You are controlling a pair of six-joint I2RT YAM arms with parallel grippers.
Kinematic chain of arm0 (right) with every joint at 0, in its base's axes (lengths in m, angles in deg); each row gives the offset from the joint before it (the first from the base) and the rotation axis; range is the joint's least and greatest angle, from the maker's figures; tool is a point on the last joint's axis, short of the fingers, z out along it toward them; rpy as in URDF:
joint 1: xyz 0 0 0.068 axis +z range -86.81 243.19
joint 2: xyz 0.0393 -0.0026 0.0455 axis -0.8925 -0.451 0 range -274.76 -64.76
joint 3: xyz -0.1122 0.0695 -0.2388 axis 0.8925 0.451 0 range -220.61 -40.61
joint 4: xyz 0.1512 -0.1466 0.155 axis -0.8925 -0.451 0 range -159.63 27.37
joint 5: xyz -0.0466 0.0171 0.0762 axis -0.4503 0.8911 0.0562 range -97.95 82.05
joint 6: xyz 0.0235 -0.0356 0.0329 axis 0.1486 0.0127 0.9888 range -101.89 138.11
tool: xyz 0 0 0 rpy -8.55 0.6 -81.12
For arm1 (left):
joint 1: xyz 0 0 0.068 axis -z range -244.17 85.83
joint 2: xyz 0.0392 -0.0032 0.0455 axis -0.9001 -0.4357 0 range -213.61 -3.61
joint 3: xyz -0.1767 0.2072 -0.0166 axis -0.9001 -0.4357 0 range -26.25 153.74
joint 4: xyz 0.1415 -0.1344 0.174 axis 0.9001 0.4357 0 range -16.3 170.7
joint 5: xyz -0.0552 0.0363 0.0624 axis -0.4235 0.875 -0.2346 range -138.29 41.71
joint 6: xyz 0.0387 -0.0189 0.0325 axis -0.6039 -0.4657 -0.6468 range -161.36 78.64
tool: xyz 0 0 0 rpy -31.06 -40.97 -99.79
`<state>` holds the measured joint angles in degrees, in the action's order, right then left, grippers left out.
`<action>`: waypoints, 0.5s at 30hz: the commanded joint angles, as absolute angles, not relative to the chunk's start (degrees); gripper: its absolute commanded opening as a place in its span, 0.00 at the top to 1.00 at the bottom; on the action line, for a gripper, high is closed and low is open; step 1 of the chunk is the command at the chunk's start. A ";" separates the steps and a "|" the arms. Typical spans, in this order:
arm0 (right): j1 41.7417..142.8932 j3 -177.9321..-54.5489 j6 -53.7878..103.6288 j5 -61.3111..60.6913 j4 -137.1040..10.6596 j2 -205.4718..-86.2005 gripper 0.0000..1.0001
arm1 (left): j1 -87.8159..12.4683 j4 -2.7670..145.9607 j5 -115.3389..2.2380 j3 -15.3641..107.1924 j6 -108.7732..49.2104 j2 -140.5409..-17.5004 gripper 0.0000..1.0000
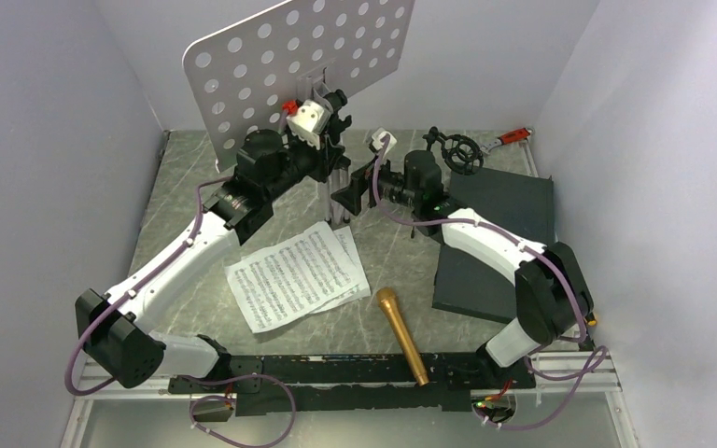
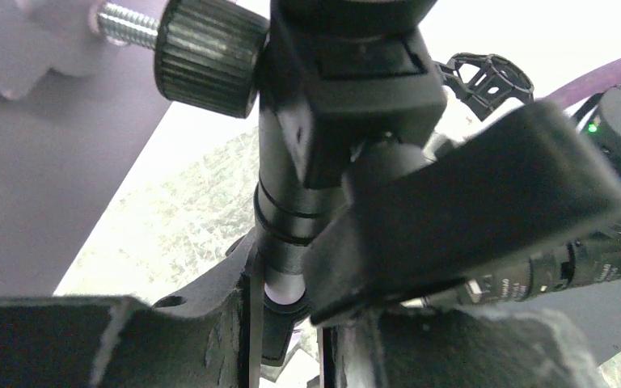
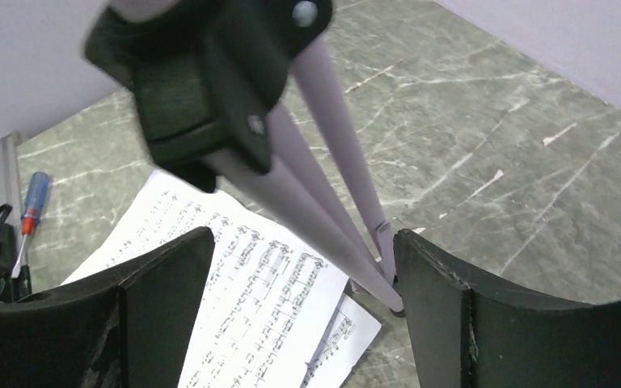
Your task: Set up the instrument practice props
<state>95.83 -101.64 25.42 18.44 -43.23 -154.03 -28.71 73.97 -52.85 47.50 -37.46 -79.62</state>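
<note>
The pale lilac music stand (image 1: 299,65) stands at the back, its perforated desk tilted. My left gripper (image 1: 329,161) is shut on the stand's black pole (image 2: 291,234), seen close in the left wrist view between my fingers (image 2: 89,339). My right gripper (image 1: 347,196) is open beside the stand's lilac legs (image 3: 323,194), which lie between its jaws (image 3: 303,299) near the right finger (image 3: 453,307). Two white music sheets (image 1: 299,275) lie flat under the legs and also show in the right wrist view (image 3: 242,315). The gold microphone (image 1: 401,334) lies near the front. The black mic stand (image 1: 457,151) sits at the back right.
A dark grey slab (image 1: 495,238) lies on the right under my right arm. A red-handled wrench (image 1: 513,137) lies at the back right corner. Walls close in on three sides. A black rail (image 1: 336,369) runs along the front edge.
</note>
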 commanded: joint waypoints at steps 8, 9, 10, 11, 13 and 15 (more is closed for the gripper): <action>94.10 -104.75 19.78 25.43 -44.65 -153.64 0.33 | -27.79 74.70 -54.05 50.65 -31.56 -78.24 0.97; 93.97 -105.37 19.60 25.40 -44.80 -154.08 0.33 | -27.83 74.63 -54.02 50.73 -31.46 -78.23 0.97; 93.83 -106.03 19.40 25.41 -44.83 -154.58 0.34 | -27.80 74.59 -54.13 50.72 -31.39 -78.19 0.97; 93.68 -106.53 19.34 25.51 -44.81 -155.04 0.37 | -27.79 74.64 -54.22 50.66 -31.36 -78.18 0.97; 93.36 -107.48 19.51 25.72 -44.44 -156.14 0.46 | -27.79 74.73 -54.36 50.76 -31.32 -78.23 0.97; 93.32 -108.44 19.44 26.14 -44.09 -156.96 0.49 | -27.82 74.72 -54.39 50.82 -31.36 -78.25 0.97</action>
